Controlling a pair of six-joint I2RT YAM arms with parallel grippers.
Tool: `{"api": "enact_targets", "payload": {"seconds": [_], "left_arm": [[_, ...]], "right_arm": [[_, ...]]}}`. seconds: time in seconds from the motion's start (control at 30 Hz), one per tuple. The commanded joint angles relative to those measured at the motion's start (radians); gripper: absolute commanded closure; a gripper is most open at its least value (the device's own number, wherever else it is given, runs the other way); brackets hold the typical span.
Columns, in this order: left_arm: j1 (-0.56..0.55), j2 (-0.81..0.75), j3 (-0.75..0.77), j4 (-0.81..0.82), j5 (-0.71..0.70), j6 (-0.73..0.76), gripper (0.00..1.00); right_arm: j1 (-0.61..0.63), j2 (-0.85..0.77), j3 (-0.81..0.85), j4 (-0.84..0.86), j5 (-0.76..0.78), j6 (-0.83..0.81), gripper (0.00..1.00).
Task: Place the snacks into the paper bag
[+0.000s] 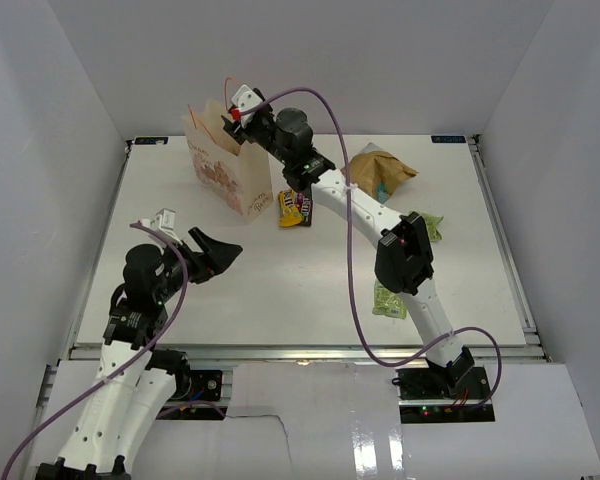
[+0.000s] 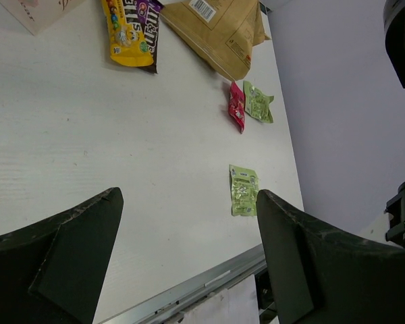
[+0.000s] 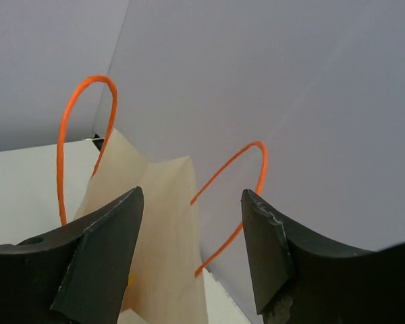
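Two robot arms work over a white desk [image 1: 270, 300] boxed in by pale walls on three sides. The cream paper bag [image 1: 225, 165] stands upright near the far left corner, and the right arm reaches across to it. The right fingers [image 3: 101, 256] hang just above the bag's open mouth. They are spread apart with nothing visible between them, and the orange loop handles [image 3: 63, 155] rise on either side.

The left arm waits over the middle of the desk's left half. The left fingers [image 2: 67, 250] are also spread wide and empty, above bare desk.

Six snacks lie outside the bag. The large tan chip bag [image 1: 380, 168] is at the far middle right. A yellow packet [image 2: 125, 30] and a dark brown packet [image 2: 148, 27] overlap just beside the paper bag. A red packet [image 2: 237, 106] touches a light green packet [image 2: 258, 101] toward the right edge. Another light green packet [image 2: 244, 191] lies alone near the front rail.

The right arm probably needs to fetch a snack next. It should rise straight up before swinging, because the loops could snag a finger and tip the light bag. The middle of the desk gives wide room to move. The far wall stands close behind the paper bag, and the lone green packet leaves little margin at the front edge.
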Motion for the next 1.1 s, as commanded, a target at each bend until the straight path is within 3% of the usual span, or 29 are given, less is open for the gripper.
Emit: {"api": "enact_targets", "payload": {"seconds": [0.0,0.17,0.3,0.33,0.43,0.6,0.77,1.07], "left_arm": [[0.001,0.039,-0.020,0.051,0.043,-0.038,0.10],[-0.008,0.146,-0.014,0.128,0.066,-0.061,0.16],[-0.083,0.316,0.042,0.153,-0.016,-0.041,0.16],[-0.135,0.353,0.072,0.153,-0.045,-0.038,0.16],[-0.249,0.521,0.156,0.151,-0.165,-0.015,0.18],[-0.387,0.792,0.322,0.154,-0.404,0.058,0.21],[-0.400,1.093,0.525,0.190,-0.562,0.224,0.21],[-0.392,1.468,0.894,0.128,-0.673,0.417,0.20]], "right_arm": [[-0.005,-0.075,-0.025,0.112,0.024,-0.002,0.34],[-0.019,-0.193,-0.105,0.029,-0.024,0.065,0.27],[-0.092,-0.347,-0.151,-0.242,-0.298,0.137,0.02],[-0.135,-0.381,-0.186,-0.325,-0.437,0.151,0.07],[-0.218,-0.509,-0.367,-0.481,-0.600,0.141,0.10],[-0.409,-0.737,-0.790,-0.571,-0.709,0.119,0.09],[-0.568,-0.880,-1.025,-0.702,-0.742,0.044,0.04],[-0.671,-1.034,-1.260,-0.714,-0.756,0.028,0.01]]}}
